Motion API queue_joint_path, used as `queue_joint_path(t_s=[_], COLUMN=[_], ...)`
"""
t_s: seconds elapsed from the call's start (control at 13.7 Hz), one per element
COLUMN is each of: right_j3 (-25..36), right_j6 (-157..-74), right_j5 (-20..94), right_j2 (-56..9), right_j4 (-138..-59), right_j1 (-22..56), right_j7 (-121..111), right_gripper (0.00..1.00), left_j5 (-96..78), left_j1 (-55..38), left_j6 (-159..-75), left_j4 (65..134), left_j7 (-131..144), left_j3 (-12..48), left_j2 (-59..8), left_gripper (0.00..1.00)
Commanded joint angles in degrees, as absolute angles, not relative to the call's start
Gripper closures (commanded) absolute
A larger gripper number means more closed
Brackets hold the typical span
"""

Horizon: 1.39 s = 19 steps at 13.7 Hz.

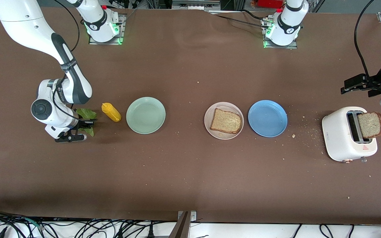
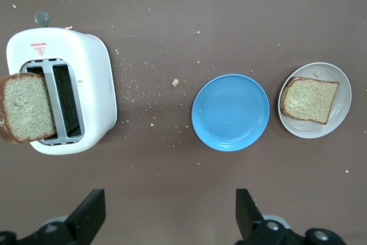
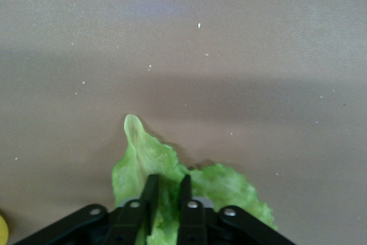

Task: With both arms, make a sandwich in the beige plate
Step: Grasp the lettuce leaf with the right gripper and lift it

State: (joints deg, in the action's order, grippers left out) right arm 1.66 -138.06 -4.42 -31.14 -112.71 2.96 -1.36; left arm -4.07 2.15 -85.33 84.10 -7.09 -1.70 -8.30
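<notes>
The right gripper is closing on the floppy, tear-prone lettuce leaf down on the table beside the mustard bottle, probably best held near its thicker rib, while the left gripper is waiting spread wide above the toaster.

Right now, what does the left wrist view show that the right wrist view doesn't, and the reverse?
Only the left wrist view shows the white toaster with a bread slice sticking out of a slot, the blue plate, and the beige plate carrying another bread slice, plus the open left tool over the table.

Only the right wrist view shows the lettuce leaf, with the right tool closing on it.

Both show the brown table scattered with crumbs.
</notes>
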Motion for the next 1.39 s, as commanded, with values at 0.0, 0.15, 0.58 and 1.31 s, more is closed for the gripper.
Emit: queue_joint_path(t_s=[0.0, 0.15, 0.58, 1.31], right_j3=[1.5, 1.5, 0.0, -12.9], right_j6=[-138.7, -136.9, -123.3, -111.2], right_j5=[-5.4, -6.2, -9.2, -6.4], right_j2=[-30.2, -28.0, -19.5, -14.1], right_j4=[-112.9, -112.6, -108.1, -98.1], right_j1=[2.9, 3.0, 4.0, 10.6], right_j7=[-0.6, -1.0, -4.6, 1.0], right_gripper=[1.00, 1.00, 1.00, 1.00], left_j5=[-3.9, -3.9, -3.9, -3.9], left_j1=[1.9, 1.9, 1.9, 1.9], left_j6=[-84.7, -84.7, -84.7, -84.7], left_j4=[83.6, 83.6, 83.6, 83.6], left_j7=[-6.8, -6.9, -6.9, -6.9], left_j3=[-1.8, -1.8, -1.8, -1.8], left_j2=[-8.3, -8.3, -8.3, -8.3], left_gripper=[0.00, 0.00, 0.00, 0.00])
